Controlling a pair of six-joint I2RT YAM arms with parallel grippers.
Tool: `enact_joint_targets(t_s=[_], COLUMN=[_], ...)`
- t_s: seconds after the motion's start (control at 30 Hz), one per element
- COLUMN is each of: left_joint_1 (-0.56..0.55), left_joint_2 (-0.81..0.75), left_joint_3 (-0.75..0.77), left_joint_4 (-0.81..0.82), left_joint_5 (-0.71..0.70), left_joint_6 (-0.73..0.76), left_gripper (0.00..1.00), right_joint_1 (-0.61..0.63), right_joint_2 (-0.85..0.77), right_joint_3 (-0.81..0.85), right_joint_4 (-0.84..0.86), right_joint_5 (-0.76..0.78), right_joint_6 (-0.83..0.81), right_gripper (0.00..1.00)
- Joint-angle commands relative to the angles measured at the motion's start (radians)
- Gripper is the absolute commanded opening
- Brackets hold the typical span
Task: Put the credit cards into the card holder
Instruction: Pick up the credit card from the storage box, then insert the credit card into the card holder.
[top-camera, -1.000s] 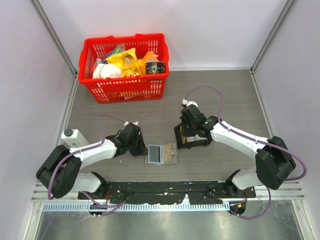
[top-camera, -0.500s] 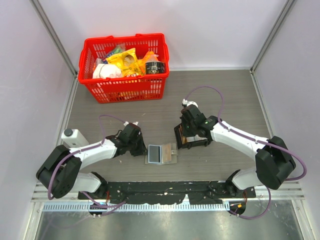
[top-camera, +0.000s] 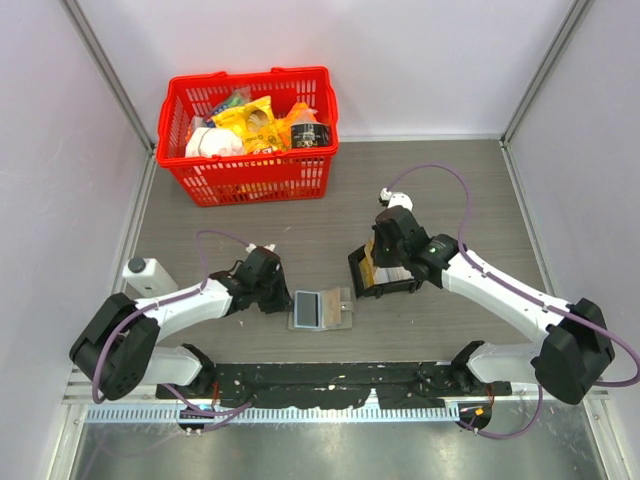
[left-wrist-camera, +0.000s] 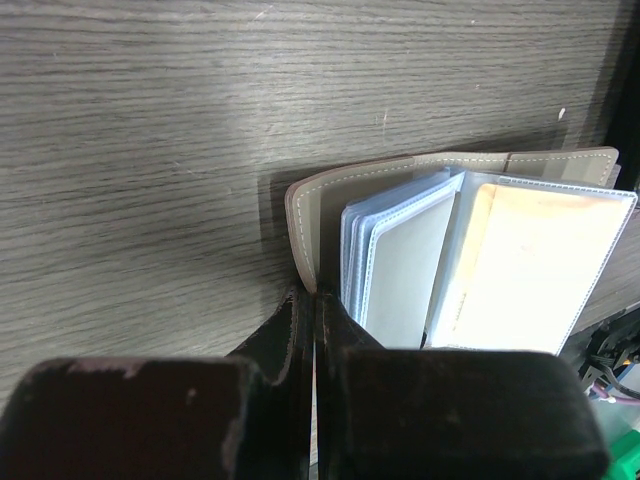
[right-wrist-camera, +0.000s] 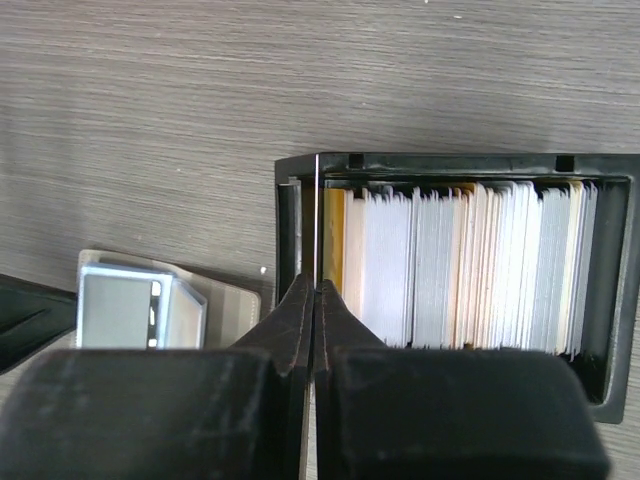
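Top external view sets out the layout: the card holder (top-camera: 322, 309) lies open on the grey table (top-camera: 460, 190), near the front edge between the two arms. A black tray (top-camera: 356, 274) sits near the holder, at its 2 o'clock. A red basket (top-camera: 250, 172) of packaged goods stands well apart at 11 o'clock. From this height the jaws of both tools are too small to judge.

Left wrist view fills that in on one side. The left gripper (left-wrist-camera: 315, 300) has its fingers pressed together. Their tips meet the left edge of the holder's grey-beige cover, at the holder's 9 o'clock. Whether the cover is pinched or only touched cannot be told. This view shows the clear, blue-edged sleeves fanned upward and a pale tan pocket lying flat at 3 o'clock.

Right wrist view shows what neither other view does. The credit cards (right-wrist-camera: 460, 265) stand on edge and fill the tray, mostly white, with a few tan-orange ones at its 9 o'clock end. The right gripper (right-wrist-camera: 317, 292) is closed above that end. A thin pale line runs from between its tips toward 12 o'clock and past the tray's far wall. It reads as a single card (right-wrist-camera: 317, 220) clamped and seen edge-on. The holder shows here too, at 8 o'clock of the tray.
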Motion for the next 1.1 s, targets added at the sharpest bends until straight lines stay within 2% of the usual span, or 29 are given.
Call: enact_joint_targets(t_s=[0.0,0.2,0.3,0.47,0.6,0.8,1.07], left_joint_1=[-0.003,-0.001,-0.001,-0.001,-0.003,-0.001,-0.003], left_joint_2=[-0.029,-0.04,-0.066,-0.156,-0.224,-0.27,-0.248], left_joint_3=[-0.006,-0.003,-0.008,-0.021,-0.028,-0.046,-0.043], left_joint_4=[-0.032,-0.027,-0.027,-0.03,-0.045,-0.052,-0.048], left_joint_5=[-0.001,0.013,0.022,0.039,0.035,0.004,0.001], left_joint_6=[0.018,0.01,-0.005,-0.056,-0.097,-0.123,-0.12], left_gripper=[0.0,0.0,0.0,0.0,0.0,0.0,0.0], right_joint_1=[0.001,0.022,0.093,0.324,0.441,0.487,0.496], right_joint_2=[-0.023,-0.02,-0.032,-0.006,0.043,0.135,0.164], right_joint_3=[0.005,-0.047,-0.087,-0.106,-0.101,-0.075,-0.081], right_joint_4=[0.066,0.171,0.264,0.377,0.445,0.469,0.472], right_joint_5=[-0.046,-0.15,-0.154,0.088,0.213,0.229,0.19], right_joint_6=[0.038,0.117,0.205,0.305,0.345,0.382,0.408], right_gripper=[0.01,0.01,0.01,0.01,0.01,0.01,0.01])
